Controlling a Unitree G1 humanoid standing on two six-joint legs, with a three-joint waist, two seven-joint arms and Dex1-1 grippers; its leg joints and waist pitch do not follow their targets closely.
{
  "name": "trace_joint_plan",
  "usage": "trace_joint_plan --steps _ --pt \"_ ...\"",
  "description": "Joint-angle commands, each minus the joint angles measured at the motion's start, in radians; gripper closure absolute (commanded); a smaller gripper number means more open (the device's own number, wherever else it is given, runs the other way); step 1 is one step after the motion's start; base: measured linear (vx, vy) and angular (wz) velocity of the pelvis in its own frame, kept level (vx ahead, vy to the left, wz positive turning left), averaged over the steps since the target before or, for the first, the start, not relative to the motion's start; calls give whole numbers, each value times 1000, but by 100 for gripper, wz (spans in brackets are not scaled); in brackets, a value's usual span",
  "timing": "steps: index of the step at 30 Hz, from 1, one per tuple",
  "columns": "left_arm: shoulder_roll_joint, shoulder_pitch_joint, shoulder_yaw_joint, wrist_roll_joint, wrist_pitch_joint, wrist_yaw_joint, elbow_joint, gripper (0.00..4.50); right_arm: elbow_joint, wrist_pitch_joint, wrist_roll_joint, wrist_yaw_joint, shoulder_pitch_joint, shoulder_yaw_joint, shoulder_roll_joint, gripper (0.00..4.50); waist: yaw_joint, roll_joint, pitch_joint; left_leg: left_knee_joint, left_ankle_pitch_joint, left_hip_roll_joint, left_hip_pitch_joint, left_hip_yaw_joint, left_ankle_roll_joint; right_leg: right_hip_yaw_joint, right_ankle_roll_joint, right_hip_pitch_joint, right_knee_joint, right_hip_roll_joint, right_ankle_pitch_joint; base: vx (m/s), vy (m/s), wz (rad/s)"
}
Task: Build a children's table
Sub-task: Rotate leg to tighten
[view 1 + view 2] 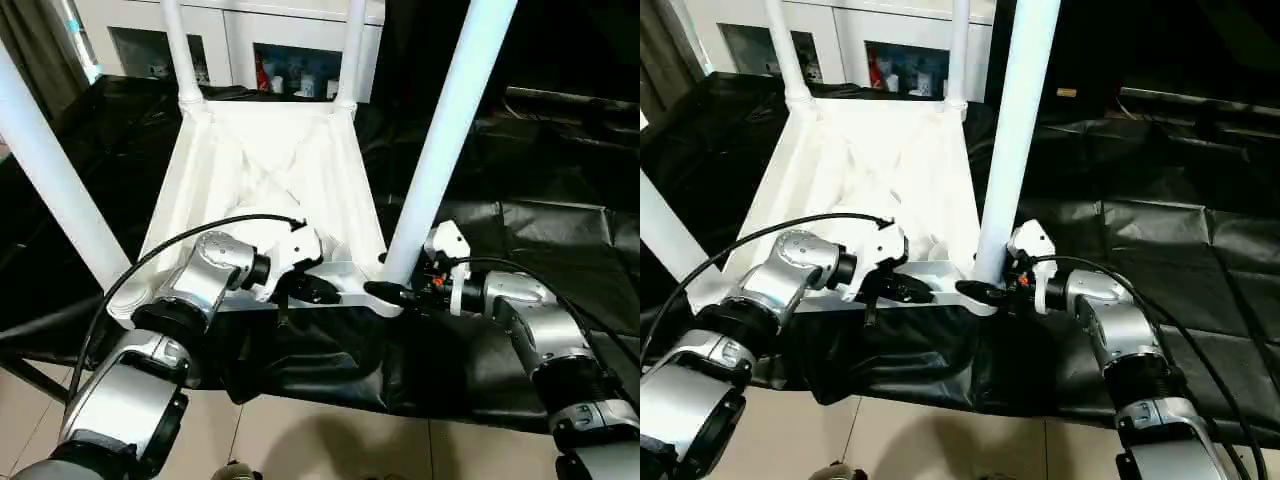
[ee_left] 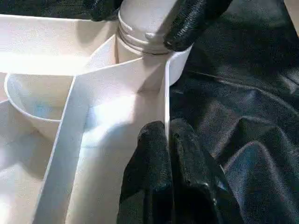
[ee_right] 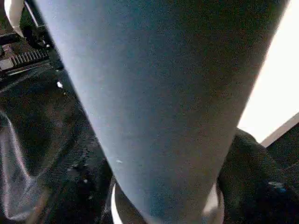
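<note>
The children's table lies upside down on black sheeting, its white ribbed tabletop [image 1: 270, 160] facing up. Four white legs stand in the corner sockets: near right [image 1: 450, 130], near left [image 1: 45, 170], far left [image 1: 178, 50], far right [image 1: 350, 50]. My left gripper [image 1: 310, 290] is shut on the thin near rim of the tabletop [image 2: 117, 79], its fingers [image 2: 154, 177] pinched on either side of the wall. My right gripper [image 1: 395, 287] grips the base of the near right leg [image 3: 159, 102] just above its socket, and its fingers [image 2: 196, 23] touch the leg's collar.
Crinkled black sheeting [image 1: 540, 220] covers the work surface, whose front edge runs just below both forearms, with tiled floor [image 1: 330, 440] beneath. A white glass-door cabinet [image 1: 260, 40] stands behind the far legs. My left arm's cable [image 1: 180, 240] arcs over the tabletop's near left part.
</note>
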Motion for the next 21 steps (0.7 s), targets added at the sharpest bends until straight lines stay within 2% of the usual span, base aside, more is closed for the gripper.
trace_joint_plan --steps 1,3,7,10,11,12,13,14,15,16,17,18,21 --pt "-12 16 -25 6 6 -13 9 450 -10 3 -12 12 8 19 -1 164 0 -3 -59 -55 -145 25 14 -3 77 27 -284 52 -45 -41 -4 0 0 0" --pt "-12 16 -24 6 4 -8 10 450 -12 6 -11 10 11 20 -1 192 0 -4 -59 -55 -145 25 13 -3 79 26 -285 53 -44 -41 -1 0 0 0" --pt "-24 9 -14 13 4 50 26 450 -8 15 -25 -37 30 23 10 208 0 -4 -56 -57 -168 25 14 -3 70 27 -274 51 -50 -42 -49 0 0 0" --pt "-73 -14 2 32 30 198 65 450 49 23 -71 -220 47 7 63 221 -5 -4 -50 -63 -214 25 17 -5 47 28 -253 45 -62 -45 -144 0 0 0" --pt "-93 -22 4 40 34 252 78 450 70 34 -80 -288 46 -4 87 227 -11 -5 -44 -71 -284 24 24 -10 11 30 -218 38 -78 -47 -282 0 0 0" --pt "-115 -29 5 47 43 300 90 450 90 43 -87 -359 43 -17 111 233 -13 -6 -42 -74 -310 23 26 -11 0 30 -204 36 -83 -48 -329 0 0 0" --pt "-126 -32 6 50 49 325 95 450 99 49 -90 -401 41 -24 126 239 -17 -6 -40 -77 -353 22 28 -17 -17 29 -172 33 -92 -49 -420 0 0 0" --pt "-140 -36 7 52 55 349 99 450 112 58 -88 -447 34 -37 143 242 -19 -8 -39 -78 -371 21 30 -19 -22 28 -158 32 -96 -48 -451 -52 11 -2" --pt "-178 -44 8 57 73 409 109 450 153 78 -79 -576 11 -74 191 245 -24 1 -40 -79 -392 20 33 -21 -29 30 -144 27 -100 -49 -479 -52 11 -2" --pt "-184 -45 9 57 76 419 111 450 160 82 -77 -595 6 -80 199 249 -31 -1 -38 -80 -407 19 32 -21 -34 29 -140 24 -103 -48 -494 -51 8 -3" --pt "-228 -54 8 61 91 481 121 450 194 99 -66 -710 -21 -109 248 250 -39 -4 -38 -82 -423 18 30 -27 -40 25 -122 27 -107 -47 -531 0 0 0" --pt "-242 -57 8 62 95 501 126 450 197 103 -66 -744 -29 -115 266 250 -45 2 -39 -82 -442 16 34 -31 -40 20 -106 24 -113 -47 -558 0 0 0" --pt "-278 -63 -5 73 88 517 133 450 212 78 -88 -804 -58 -110 306 250 -53 2 -40 -84 -456 16 35 -31 -28 17 -104 23 -122 -46 -540 0 0 0"
